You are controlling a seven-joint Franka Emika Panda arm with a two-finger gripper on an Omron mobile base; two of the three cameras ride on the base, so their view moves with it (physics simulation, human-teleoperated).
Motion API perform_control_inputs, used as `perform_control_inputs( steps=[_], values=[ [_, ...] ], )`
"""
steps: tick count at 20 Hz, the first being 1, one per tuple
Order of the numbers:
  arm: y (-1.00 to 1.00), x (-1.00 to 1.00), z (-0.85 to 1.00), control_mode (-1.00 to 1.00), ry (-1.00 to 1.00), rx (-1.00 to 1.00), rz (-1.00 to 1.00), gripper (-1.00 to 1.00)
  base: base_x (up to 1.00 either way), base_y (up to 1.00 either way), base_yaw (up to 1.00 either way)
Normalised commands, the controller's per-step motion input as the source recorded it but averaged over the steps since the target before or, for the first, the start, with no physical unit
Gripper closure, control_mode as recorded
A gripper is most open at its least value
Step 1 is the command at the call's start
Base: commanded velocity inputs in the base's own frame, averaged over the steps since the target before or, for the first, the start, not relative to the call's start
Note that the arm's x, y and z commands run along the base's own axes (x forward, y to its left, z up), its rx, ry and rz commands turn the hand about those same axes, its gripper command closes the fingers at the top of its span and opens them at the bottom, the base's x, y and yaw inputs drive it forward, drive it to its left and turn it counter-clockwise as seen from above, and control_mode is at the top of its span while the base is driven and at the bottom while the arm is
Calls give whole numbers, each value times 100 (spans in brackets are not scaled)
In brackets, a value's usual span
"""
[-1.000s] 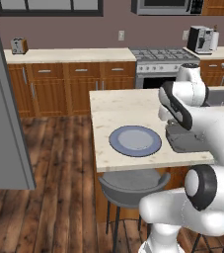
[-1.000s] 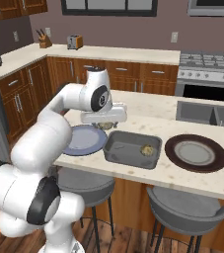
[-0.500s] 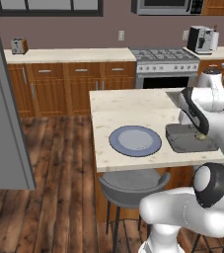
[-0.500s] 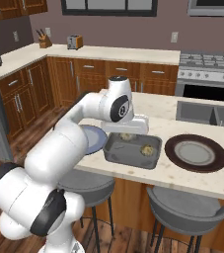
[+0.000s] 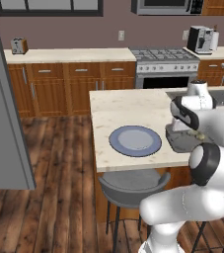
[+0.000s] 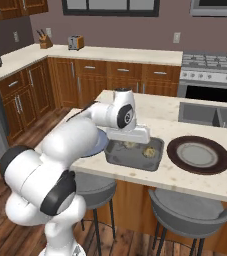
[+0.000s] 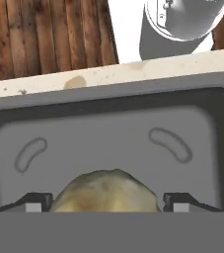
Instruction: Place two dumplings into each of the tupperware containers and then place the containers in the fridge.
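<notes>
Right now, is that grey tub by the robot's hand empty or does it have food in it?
Not empty. The grey tub holds two dumplings: one lies apart, another sits between the open gripper's fingertips.

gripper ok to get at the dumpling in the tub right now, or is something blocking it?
Probably yes. In the hand view the gripper is open, its fingertips standing either side of a dumpling in the grey tupperware container. Nothing lies between them. Whether the pads touch it yet is not clear.
</notes>
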Motion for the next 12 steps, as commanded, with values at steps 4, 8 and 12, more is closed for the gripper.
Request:
perform_control_inputs(
  steps=[4, 8, 12],
  values=[
    [-2, 35, -38, -100, 2, 0, -10, 100, 0, 0, 0],
    [-12, 54, -27, -100, 1, 0, -8, 100, 0, 0, 0],
    [-38, 42, -26, -100, 0, 0, -8, 100, 0, 0, 0]
  ],
)
